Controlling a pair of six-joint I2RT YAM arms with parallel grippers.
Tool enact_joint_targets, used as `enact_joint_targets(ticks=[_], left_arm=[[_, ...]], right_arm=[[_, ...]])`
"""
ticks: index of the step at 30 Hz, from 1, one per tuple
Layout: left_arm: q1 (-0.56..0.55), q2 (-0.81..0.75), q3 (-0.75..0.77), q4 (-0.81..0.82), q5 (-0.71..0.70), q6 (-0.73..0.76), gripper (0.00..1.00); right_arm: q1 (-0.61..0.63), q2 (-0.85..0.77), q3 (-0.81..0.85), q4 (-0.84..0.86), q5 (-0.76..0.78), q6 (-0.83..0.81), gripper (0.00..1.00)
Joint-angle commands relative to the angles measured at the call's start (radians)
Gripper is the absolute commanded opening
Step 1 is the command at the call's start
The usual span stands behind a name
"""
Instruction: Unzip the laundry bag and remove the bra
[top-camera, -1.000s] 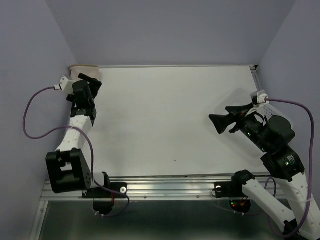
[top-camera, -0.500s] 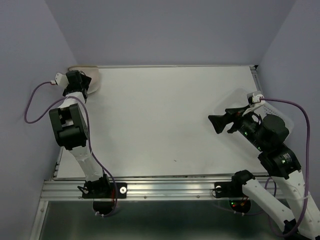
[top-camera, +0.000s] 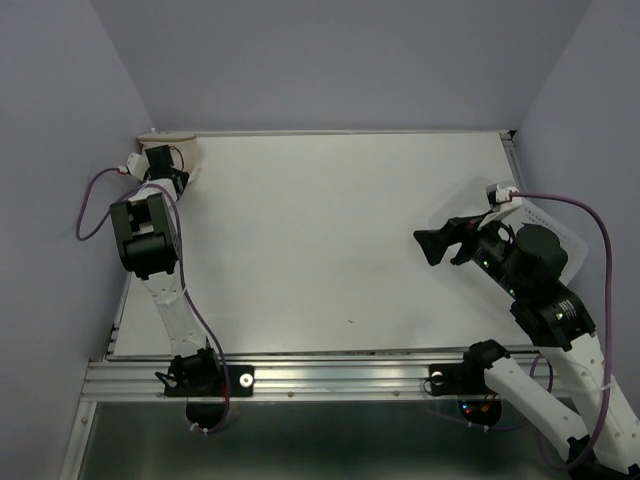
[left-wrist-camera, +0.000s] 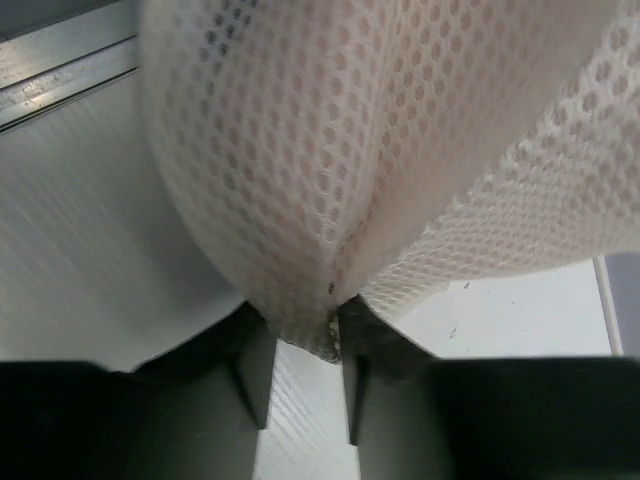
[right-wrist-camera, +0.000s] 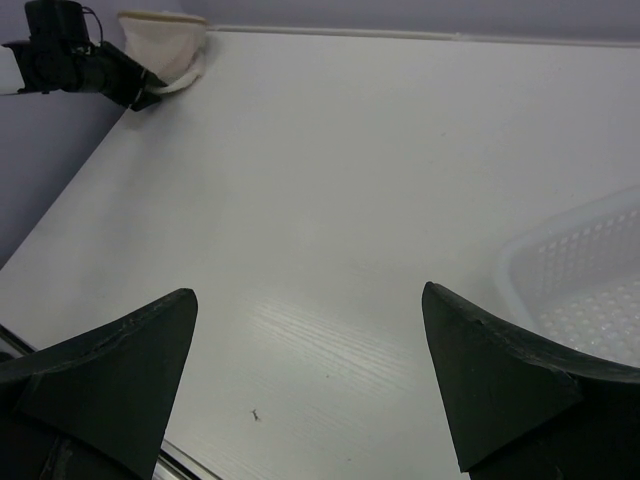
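The laundry bag is a cream mesh pouch in the table's far left corner. It fills the top of the left wrist view, where its mesh is creased into a fold. My left gripper is shut on the lower edge of that fold. From above, the left gripper sits right against the pouch. The bra is hidden; only a faint pink tone shows behind the mesh. My right gripper hovers open over the right side of the table, holding nothing. In its wrist view the right gripper frames bare table, with the laundry bag far off.
A white perforated plastic basket sits at the right edge under my right arm; its rim shows in the right wrist view. Walls close in the table at the back and on both sides. A metal rail runs along the near edge.
The left arm stretched out to the far left corner and its gripper went from wide open to closed on the bag's edge. The right arm shifted slightly left.
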Motion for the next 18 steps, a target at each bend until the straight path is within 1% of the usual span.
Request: enact_joint_targets(ticks=[1, 2, 3, 5, 9, 12, 13, 15, 16, 18], left_arm=[[0.010, -0.004, 0.046, 0.002, 0.020, 0.050, 0.25], [0.009, -0.010, 0.038, 0.005, 0.031, 0.055, 0.06], [0.009, -0.013, 0.034, 0.005, 0.038, 0.060, 0.00], [0.004, -0.039, 0.017, 0.009, 0.072, 0.070, 0.00], [-0.048, -0.113, -0.029, 0.029, 0.138, 0.110, 0.00], [-0.140, -0.193, -0.095, 0.054, 0.207, 0.138, 0.00], [-0.199, -0.215, -0.112, 0.058, 0.218, 0.147, 0.00], [-0.252, -0.280, -0.173, 0.060, 0.233, 0.179, 0.00], [-0.334, -0.301, -0.192, 0.059, 0.233, 0.195, 0.00], [-0.397, -0.367, -0.267, 0.057, 0.221, 0.212, 0.00]], right_arm=[[0.007, -0.006, -0.002, 0.036, 0.015, -0.012, 1.00], [0.007, -0.006, -0.004, 0.038, 0.016, -0.012, 1.00], [0.007, -0.006, -0.004, 0.040, 0.015, -0.010, 1.00], [0.007, -0.008, -0.007, 0.043, 0.012, -0.007, 1.00], [0.007, -0.017, -0.008, 0.046, 0.003, -0.001, 1.00], [0.007, -0.034, -0.013, 0.049, 0.009, 0.005, 1.00], [0.007, -0.038, -0.013, 0.049, 0.010, 0.007, 1.00], [0.007, -0.051, -0.013, 0.049, 0.004, 0.013, 1.00], [0.007, -0.054, -0.011, 0.049, 0.000, 0.014, 1.00], [0.007, -0.064, -0.013, 0.050, -0.016, 0.021, 1.00]])
